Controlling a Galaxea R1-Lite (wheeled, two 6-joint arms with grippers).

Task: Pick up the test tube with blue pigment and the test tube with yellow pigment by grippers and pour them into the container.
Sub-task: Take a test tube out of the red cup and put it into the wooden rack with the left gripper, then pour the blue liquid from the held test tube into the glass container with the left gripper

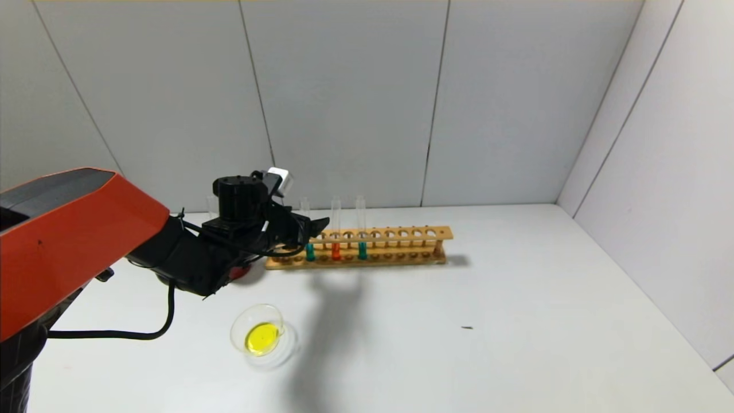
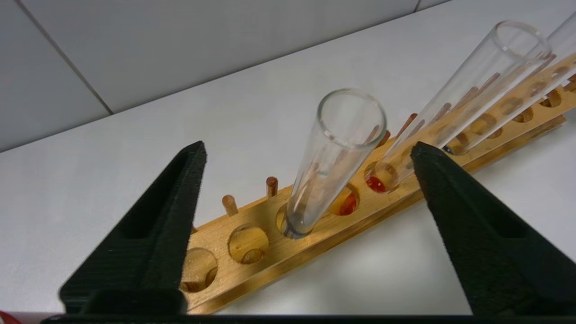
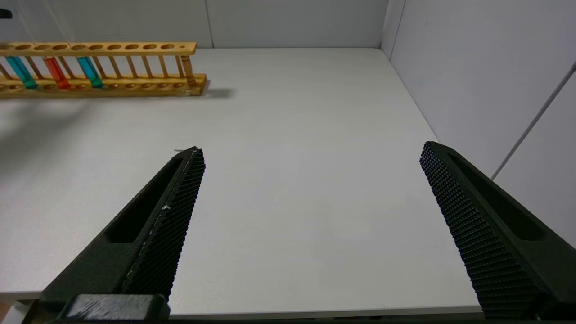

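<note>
Yellow already in the dish (image 1: 258, 332) at 7 o'clock on the surface (image 1: 459, 321); left pincer (image 2: 306, 153) spread around the blue tube (image 2: 335, 153), unpoured in the rack (image 1: 367, 248) at 12; right pincer (image 3: 310, 157) spread, idle.

Head view: high, looking fwd and down over the white table (image 1: 516, 321) toward back wall, wide. Left wrist view: very near, low, looking along wooden tube rack (image 2: 279, 261) between left gripper (image 2: 308, 150) fingers. Right wrist view: low over the table's near edge, facing across it w/ right gripper (image 3: 310, 150) in foreground. All three views share the rack.
</note>
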